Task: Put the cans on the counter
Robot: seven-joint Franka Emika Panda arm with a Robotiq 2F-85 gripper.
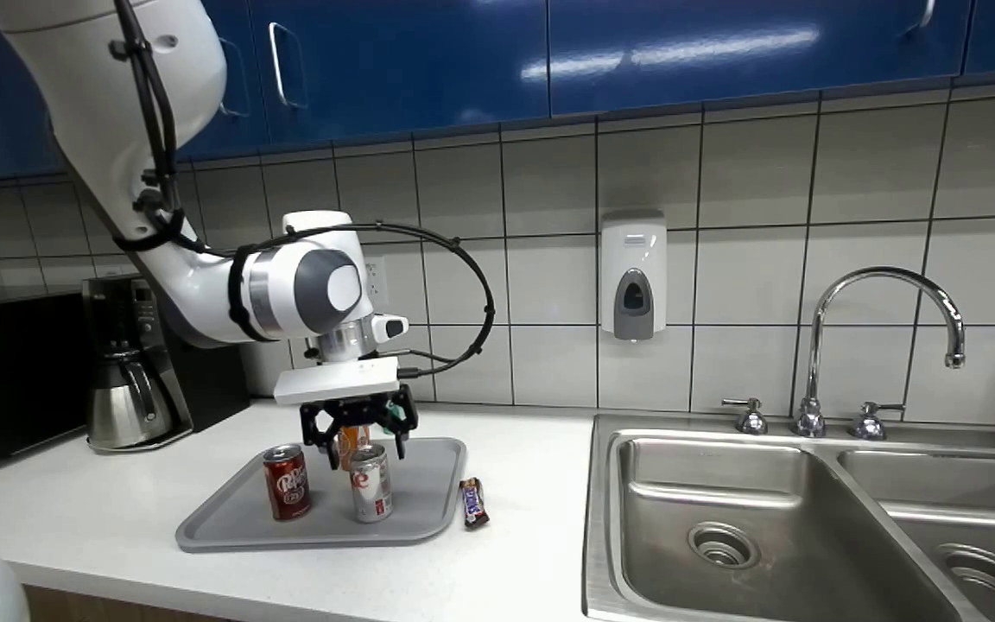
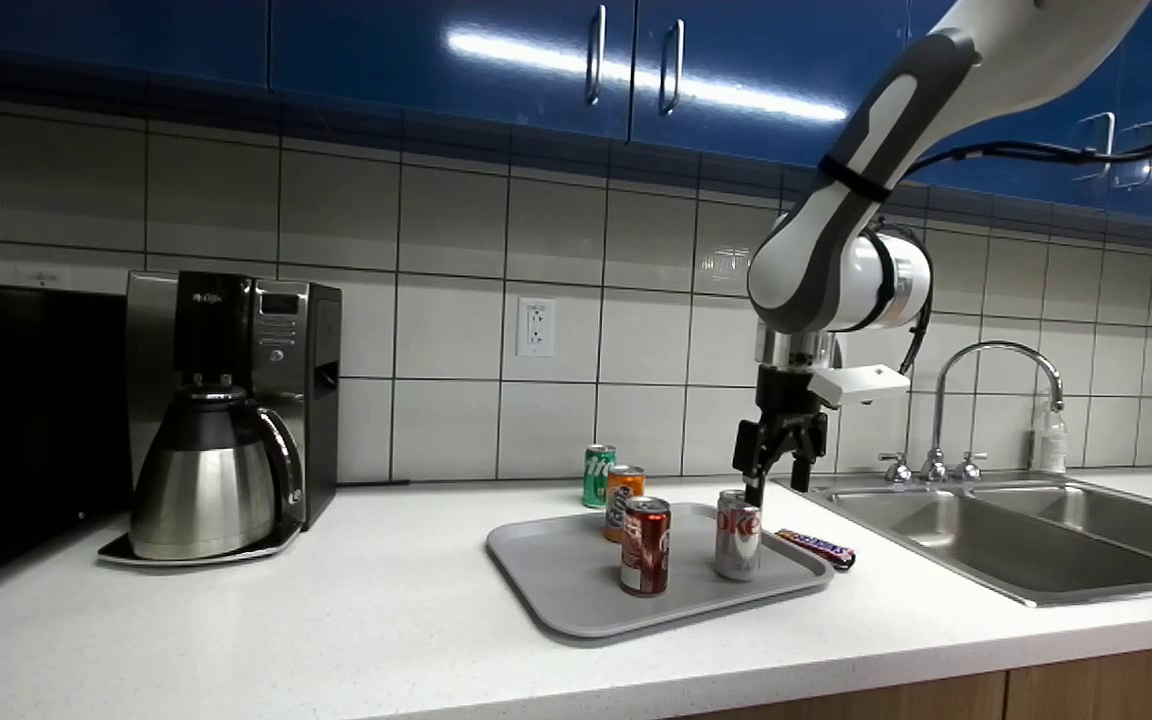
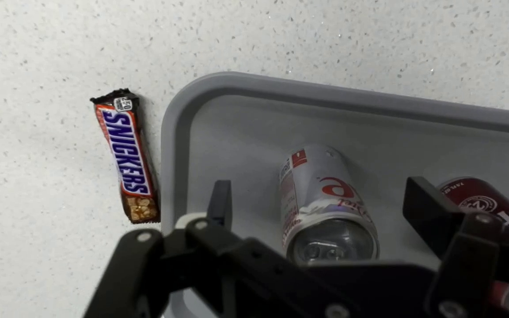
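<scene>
The silver-white can (image 1: 372,488) stands upright on the grey tray (image 1: 433,479); it also shows in an exterior view (image 2: 738,545) and in the wrist view (image 3: 320,185). My gripper (image 1: 366,453) is open just above the silver-white can. In the wrist view its fingers (image 3: 320,198) stand to either side of that can with gaps. The dark red can (image 2: 645,548) stands on the tray, and in the wrist view (image 3: 480,194) a finger partly hides it. The orange can (image 2: 622,500) stands towards the tray's back. The off-white counter (image 1: 532,518) surrounds the tray.
A small green container (image 2: 597,475) stands behind the tray. A Snickers bar (image 3: 126,154) lies on the counter beside the tray. A coffee pot (image 2: 206,480) and its machine stand at one end. A steel double sink (image 1: 601,518) with a tall tap (image 1: 817,345) lies at the other.
</scene>
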